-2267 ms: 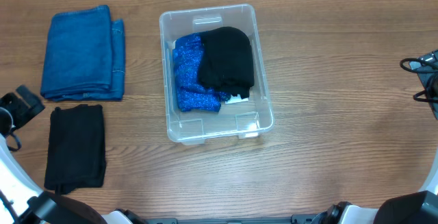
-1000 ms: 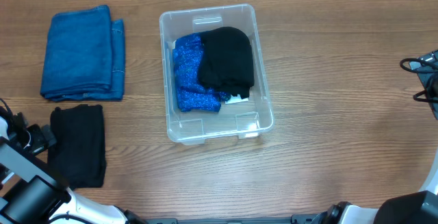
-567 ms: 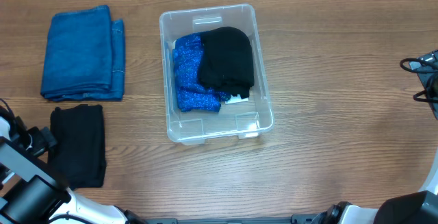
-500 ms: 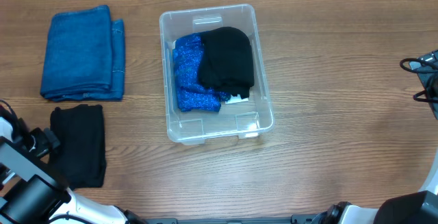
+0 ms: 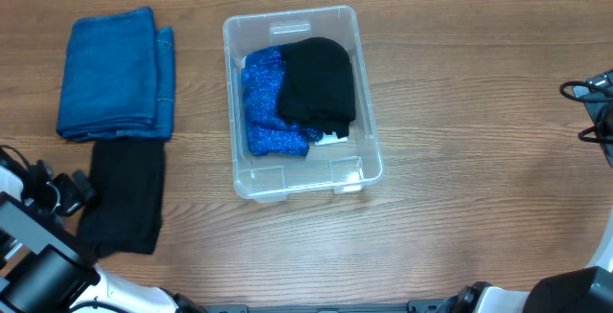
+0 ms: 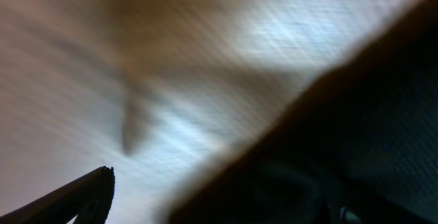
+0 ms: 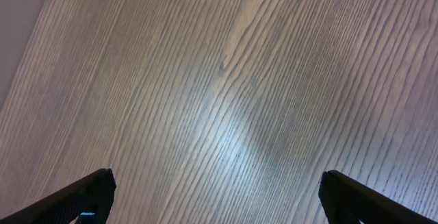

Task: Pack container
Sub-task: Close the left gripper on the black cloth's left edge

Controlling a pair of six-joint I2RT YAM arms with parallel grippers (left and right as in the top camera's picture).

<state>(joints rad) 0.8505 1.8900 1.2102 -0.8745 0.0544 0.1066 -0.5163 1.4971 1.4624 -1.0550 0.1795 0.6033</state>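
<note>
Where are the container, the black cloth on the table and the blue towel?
container (image 5: 297, 171): overhead view, bare floor near its front wall.
black cloth on the table (image 5: 124, 196): overhead view, middle of the cloth.
blue towel (image 5: 113, 74): overhead view, middle of its top.

surface (image 5: 460, 112): wood, clear grain, satin with a soft sheen
container (image 5: 292, 12): clear plastic, smooth, glossy
denim-blue cloth (image 5: 115, 72), left of container: soft fabric, matt
black cloth (image 5: 124, 198), left of container: plain matt fabric
speckled blue cloth (image 5: 261, 102), inside container: mottled fabric
black garment (image 5: 316, 81), inside container: matt fabric, zero shine
</note>
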